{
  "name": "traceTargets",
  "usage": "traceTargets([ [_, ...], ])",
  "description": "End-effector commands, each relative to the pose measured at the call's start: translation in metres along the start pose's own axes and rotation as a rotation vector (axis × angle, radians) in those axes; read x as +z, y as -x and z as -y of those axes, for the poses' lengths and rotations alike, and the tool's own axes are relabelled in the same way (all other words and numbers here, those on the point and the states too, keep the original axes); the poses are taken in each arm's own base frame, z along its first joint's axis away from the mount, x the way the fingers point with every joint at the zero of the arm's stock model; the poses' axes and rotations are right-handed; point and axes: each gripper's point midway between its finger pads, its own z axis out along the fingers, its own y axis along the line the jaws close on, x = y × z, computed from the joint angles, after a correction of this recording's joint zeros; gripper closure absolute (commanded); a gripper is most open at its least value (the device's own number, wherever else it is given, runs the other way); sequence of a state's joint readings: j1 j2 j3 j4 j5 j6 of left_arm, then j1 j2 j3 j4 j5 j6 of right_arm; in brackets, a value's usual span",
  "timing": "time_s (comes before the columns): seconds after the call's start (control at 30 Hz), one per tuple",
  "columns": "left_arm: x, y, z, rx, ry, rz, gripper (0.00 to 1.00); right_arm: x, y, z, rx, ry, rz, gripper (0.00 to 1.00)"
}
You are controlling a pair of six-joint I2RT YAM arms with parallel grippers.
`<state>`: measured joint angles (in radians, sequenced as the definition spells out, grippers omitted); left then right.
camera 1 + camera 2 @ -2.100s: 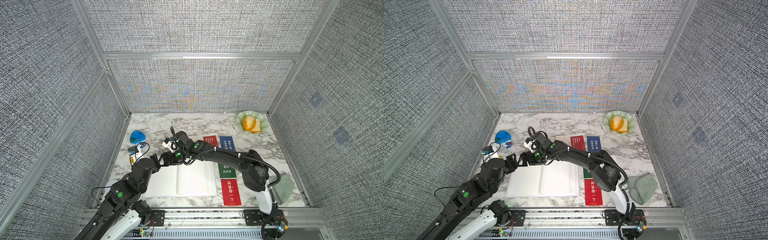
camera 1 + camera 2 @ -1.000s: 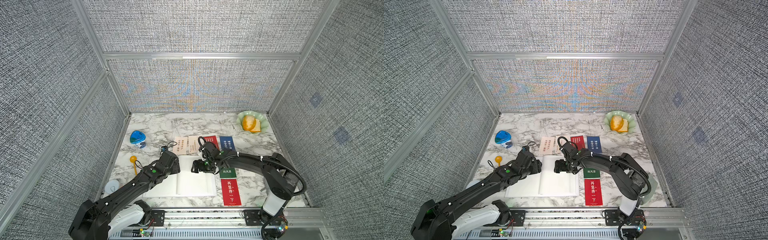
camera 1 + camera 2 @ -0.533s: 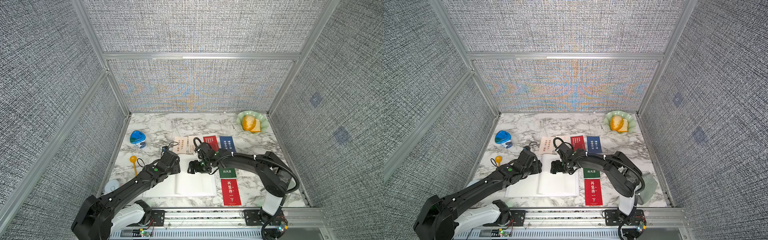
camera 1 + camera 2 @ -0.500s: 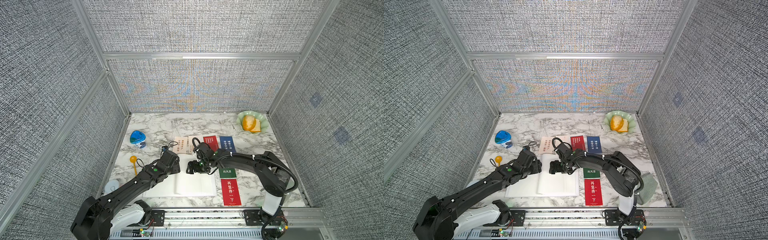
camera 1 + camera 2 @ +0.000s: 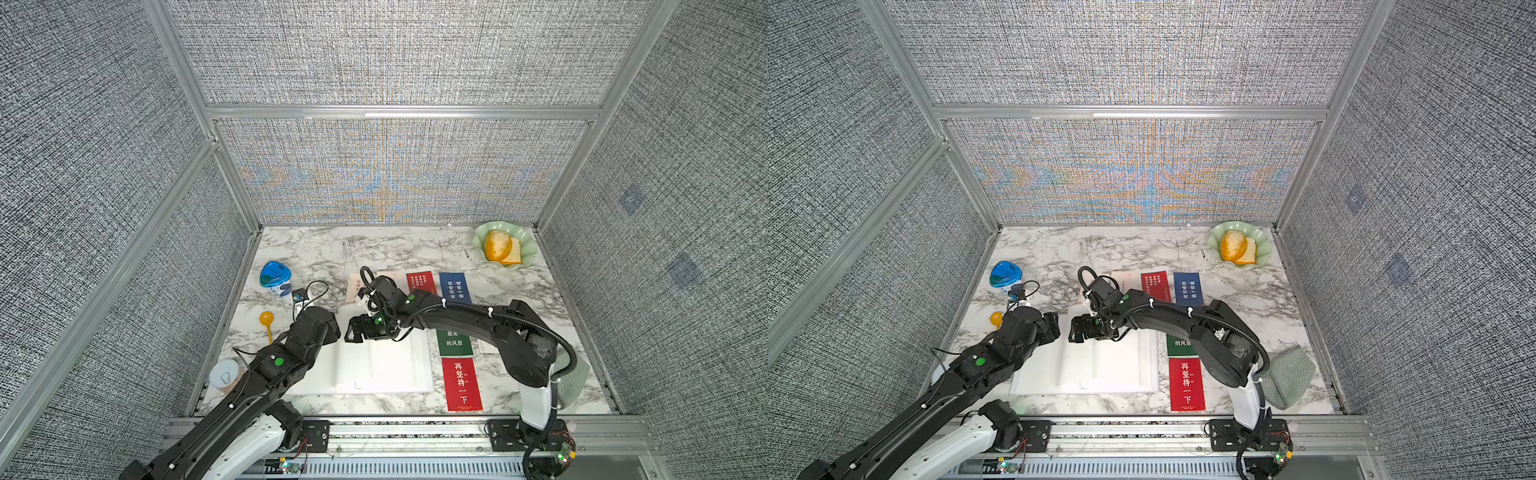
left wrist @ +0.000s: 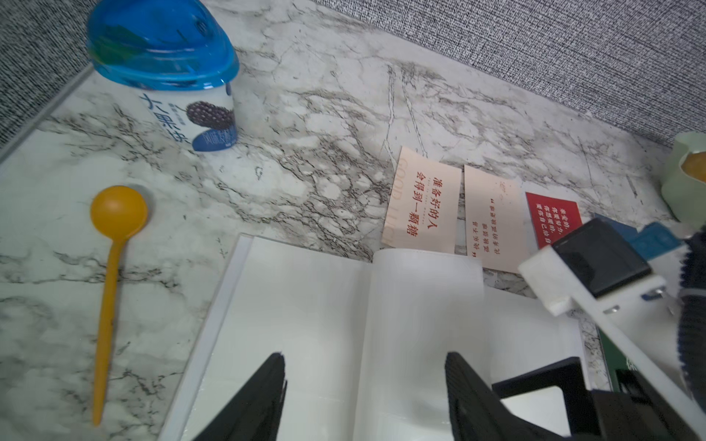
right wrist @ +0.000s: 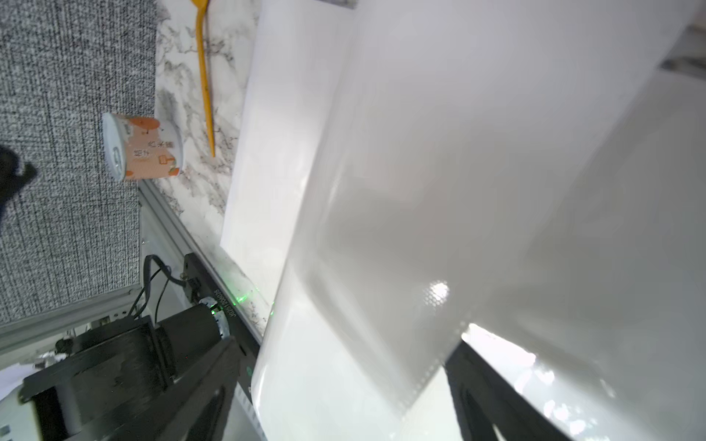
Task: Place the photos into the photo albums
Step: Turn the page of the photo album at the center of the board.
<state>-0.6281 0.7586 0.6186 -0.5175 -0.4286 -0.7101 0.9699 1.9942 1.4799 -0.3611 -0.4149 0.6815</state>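
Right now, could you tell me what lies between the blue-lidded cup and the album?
Nothing: the left wrist view shows only bare marble table between the cup and the album.

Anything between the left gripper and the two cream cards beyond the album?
Yes: the lifted page of the open album stands between the left gripper and the cream cards. The right gripper hovers at that page too.

"再坚持一下" on red card point(image 5: 462, 384), "准备好的人会得到一颗糖" on cream card point(image 6: 422, 206)
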Motion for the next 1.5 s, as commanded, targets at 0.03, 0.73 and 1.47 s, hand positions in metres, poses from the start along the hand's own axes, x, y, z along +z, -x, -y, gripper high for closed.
traceTargets([
  [0.03,-0.009,0.011,-0.014,0.023,0.06,0.037,0.32,0.014,-0.001,-0.016,0.004,0.078,-0.057,0.13],
  [0.73,-0.04,0.054,-0.017,0.026,0.075,0.154,0.32,-0.009,0.043,-0.089,-0.093,0.292,0.002,0.13],
  [1.47,0.024,0.03,0.083,0.164,-0.261,-0.018,0.34,-0.132,0.034,0.101,0.139,-0.114,0.254,0.12],
])
